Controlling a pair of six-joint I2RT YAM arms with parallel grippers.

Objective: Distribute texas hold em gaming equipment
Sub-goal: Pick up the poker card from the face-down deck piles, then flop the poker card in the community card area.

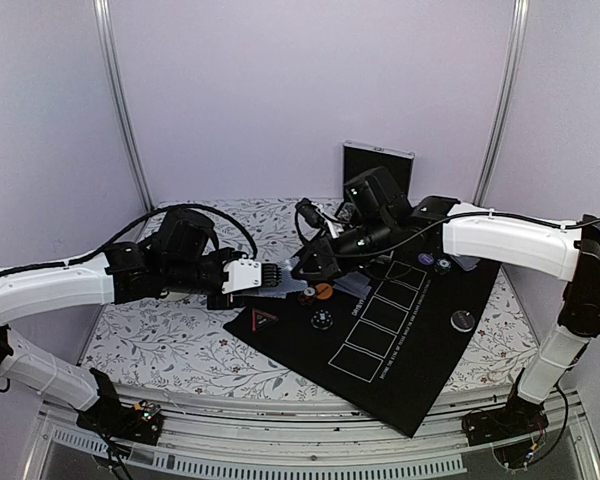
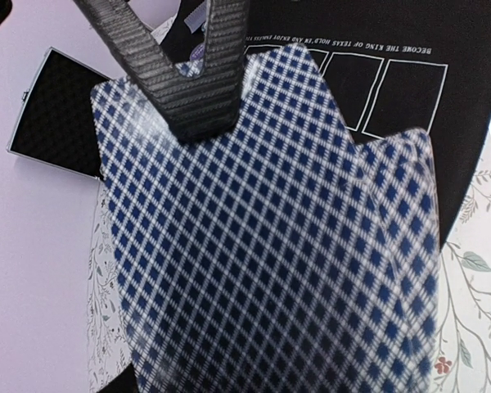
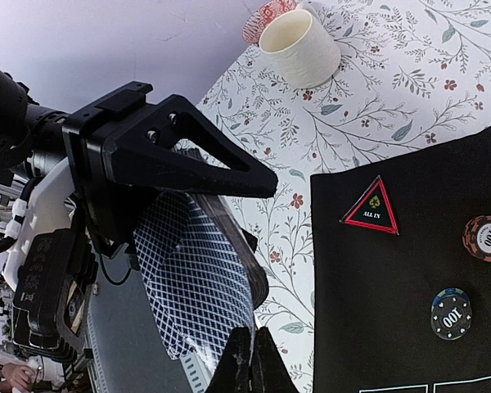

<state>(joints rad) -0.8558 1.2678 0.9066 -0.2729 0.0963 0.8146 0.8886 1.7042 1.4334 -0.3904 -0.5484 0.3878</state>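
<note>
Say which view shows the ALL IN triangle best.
Right wrist: the triangle lies unobstructed on the black mat, lettering readable. Top external: triangle small, text illegible. Left wrist doesn't show it.

Soft, even, cool light fills the booth, and shadows on the table are faint. The overhead view is sharp, its wall posts bowed by the wide lens. The left wrist view blurs the close cards. The right wrist view is crisp, though the cream cup looks slightly overbright and the black mat swallows detail.
</note>
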